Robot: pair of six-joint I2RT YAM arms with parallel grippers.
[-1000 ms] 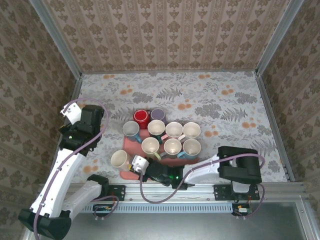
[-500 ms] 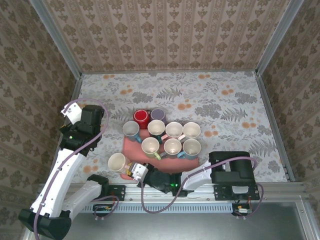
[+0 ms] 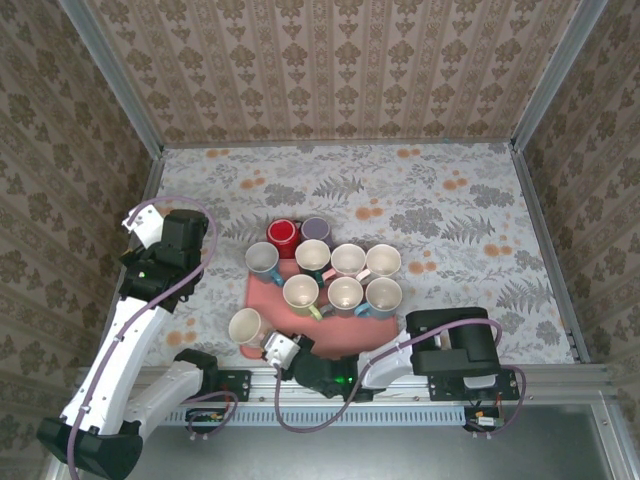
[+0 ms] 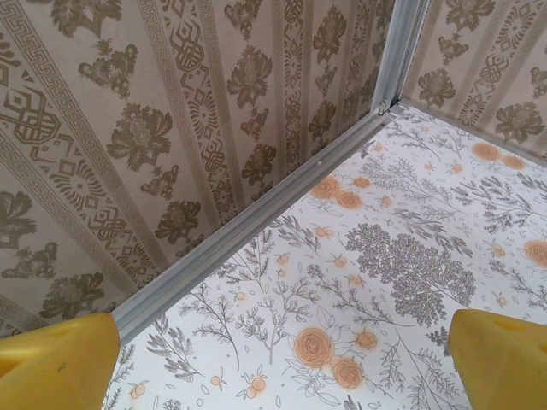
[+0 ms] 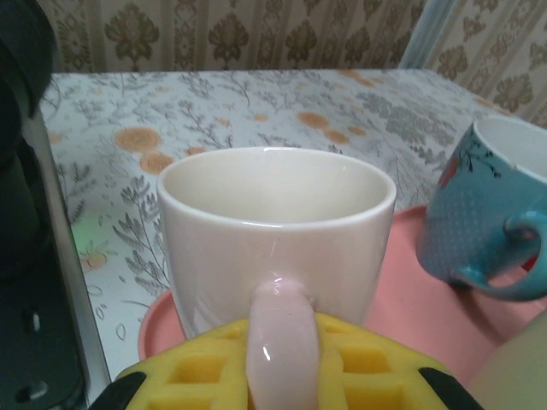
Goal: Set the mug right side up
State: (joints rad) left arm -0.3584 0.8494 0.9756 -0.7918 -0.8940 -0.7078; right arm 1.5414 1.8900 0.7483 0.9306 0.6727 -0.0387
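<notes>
At 7 o'clock over the floral surface (image 3: 450, 190), the cream mug (image 5: 273, 231) is still tilted, right fingers (image 5: 385, 363) apparently pinching its handle, left fingers (image 4: 51, 359) spread empty; levelling, setting down and release remain.

Far table (image 3: 400, 190) lies open — mugs (image 3: 347, 260) crowd the pink tray (image 3: 264, 295); rail (image 3: 560, 375) hems the near edge.

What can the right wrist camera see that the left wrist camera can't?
Right wrist view, not left: a cream mug still slightly tilted, its pink handle pinched by the right gripper, plus a teal mug and the pink tray. Left wrist view, not right: the left gripper, open with nothing in it. Both: the flowery table and patterned wallpaper.
</notes>
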